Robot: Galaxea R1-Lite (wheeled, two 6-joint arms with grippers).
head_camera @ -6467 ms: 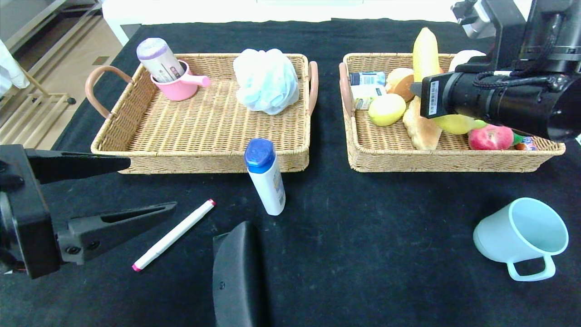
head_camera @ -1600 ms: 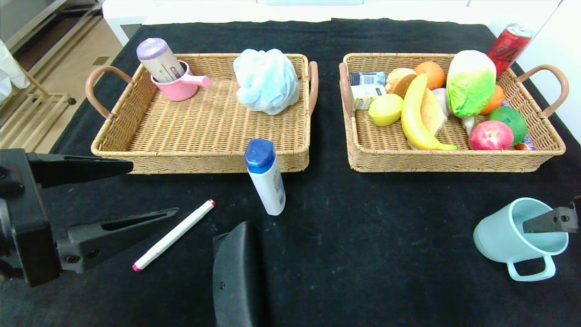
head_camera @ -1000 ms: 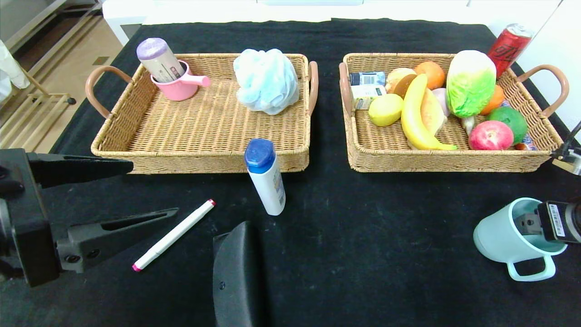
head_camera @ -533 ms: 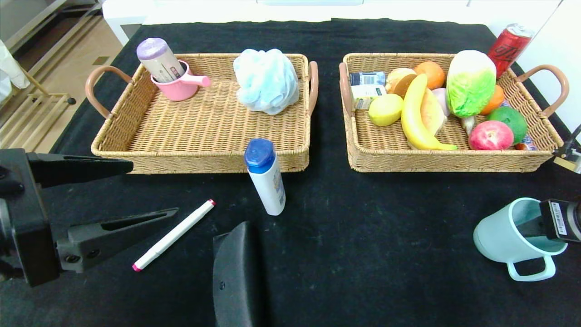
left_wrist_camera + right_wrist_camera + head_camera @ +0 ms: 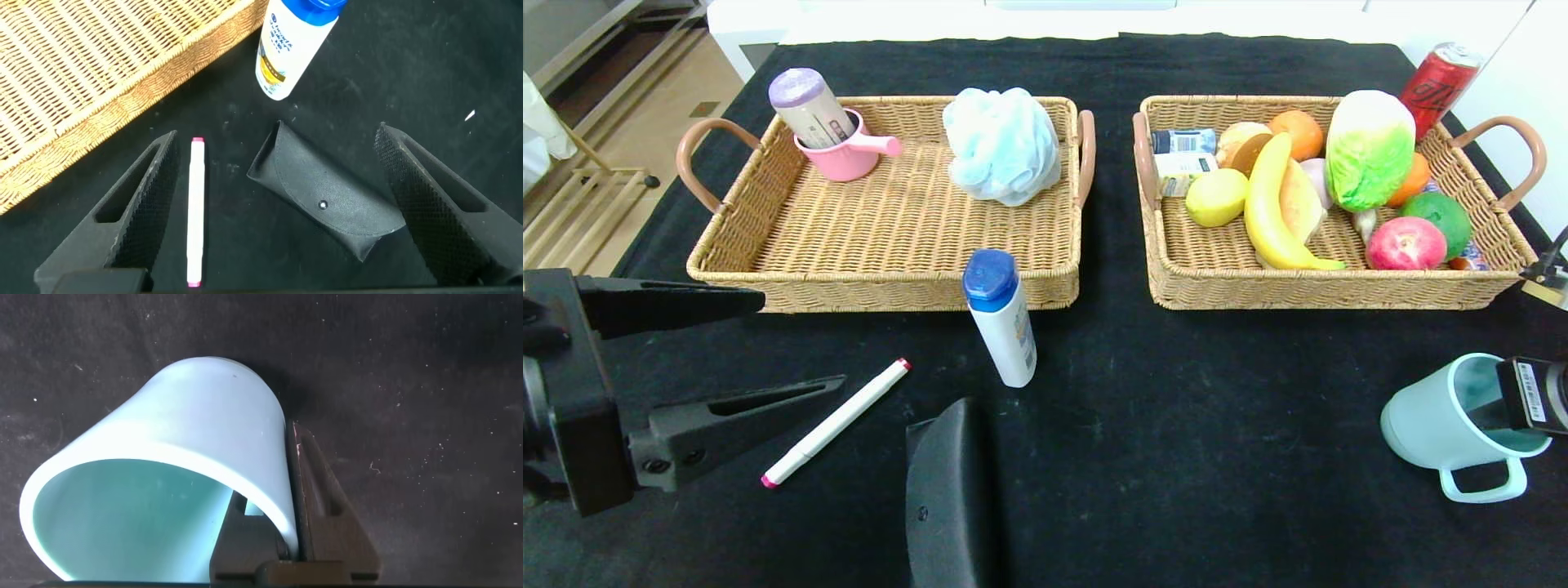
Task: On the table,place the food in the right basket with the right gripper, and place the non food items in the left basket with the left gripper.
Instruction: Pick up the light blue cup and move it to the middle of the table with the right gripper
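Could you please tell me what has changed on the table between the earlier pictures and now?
The right gripper left the right basket, came down to the mint cup and closed on its wall; the cup has shifted slightly. The left gripper, marker, bottle and left basket stayed put.

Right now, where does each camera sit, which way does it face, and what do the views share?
Head view: high on the robot, looking forward and down at the table and both baskets; the left gripper shows open at near left, the right gripper at the cup.
Left wrist view: on the left arm, looking down past its open fingers at the marker, black case and bottle.
Right wrist view: on the right arm, with its fingers pinching the cup's wall.
Shared: head and left wrist views both show marker, case and bottle; head and right wrist views share the cup.
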